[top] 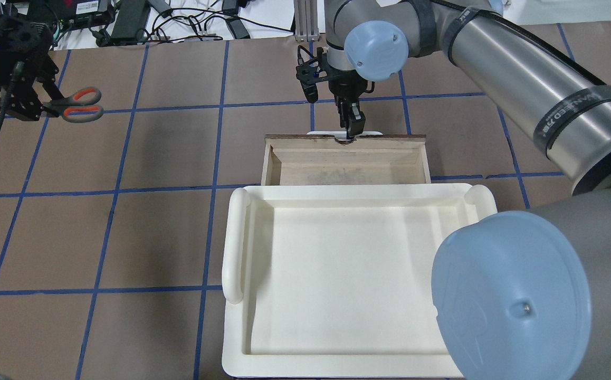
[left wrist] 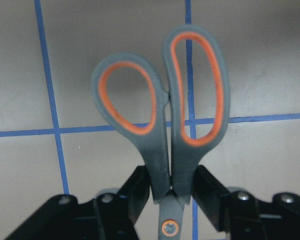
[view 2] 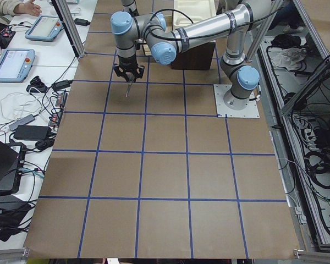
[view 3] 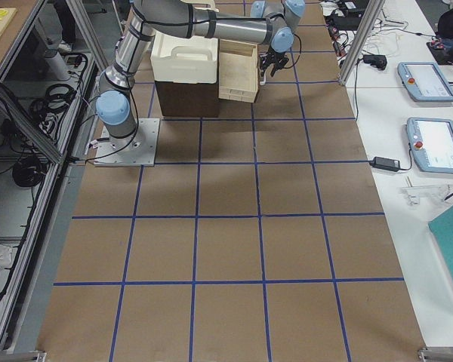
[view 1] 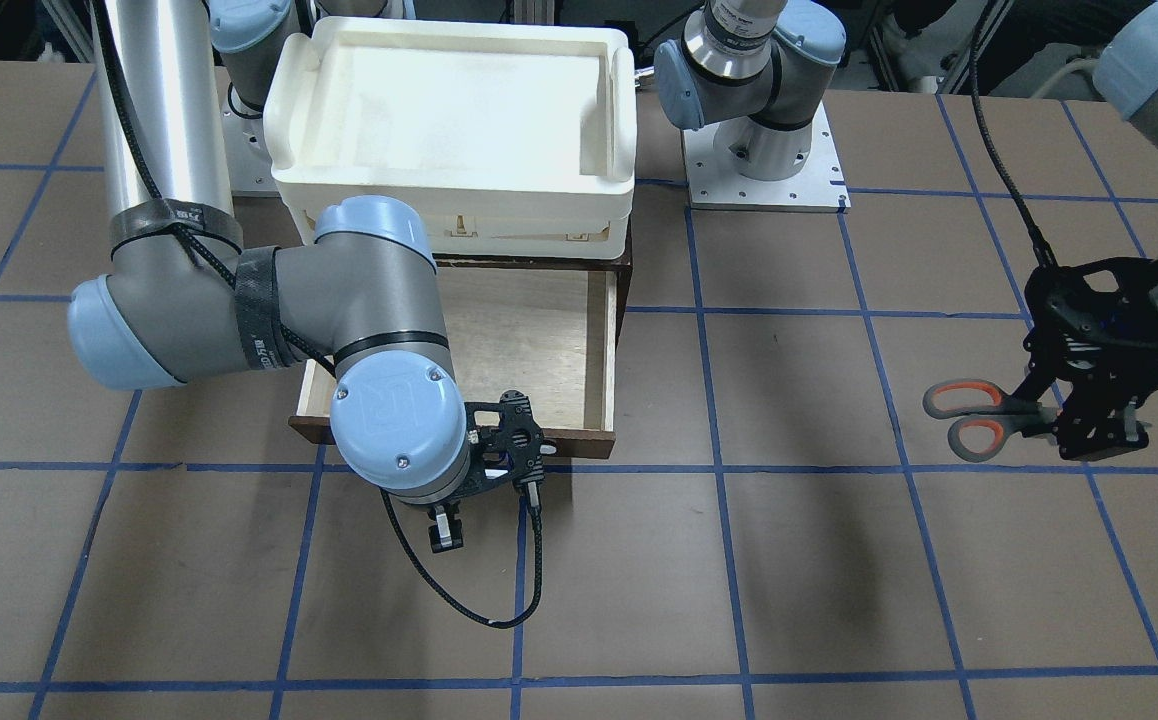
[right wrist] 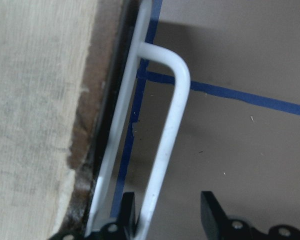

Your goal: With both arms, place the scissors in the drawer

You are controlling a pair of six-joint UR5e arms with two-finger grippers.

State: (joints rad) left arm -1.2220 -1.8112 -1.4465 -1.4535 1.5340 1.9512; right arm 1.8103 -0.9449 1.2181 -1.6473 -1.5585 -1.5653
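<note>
Two arms share this job. From the front-facing camera, the drawer (view 1: 600,340) stands pulled out beneath a cream tray (view 1: 449,205), its plywood floor bare, with the right pincer (view 1: 489,510) at its front. Well apart on the worktop (view 1: 789,580), the left pincer (view 1: 1089,425) carries the scissors (view 1: 979,415), loops pointing toward the drawer.

Overhead shows the same layout, with the scissors at the far left and the right pincer over the white handle (top: 316,133).

The left wrist view shows fingers pinching the scissors just above the pivot.

The right wrist view shows fingers spread either side of the handle, not clamping it.

The carry looks like the step in hand. Next, the left arm must cross to above the drawer, lower and let go, while the right arm stays clear.
</note>
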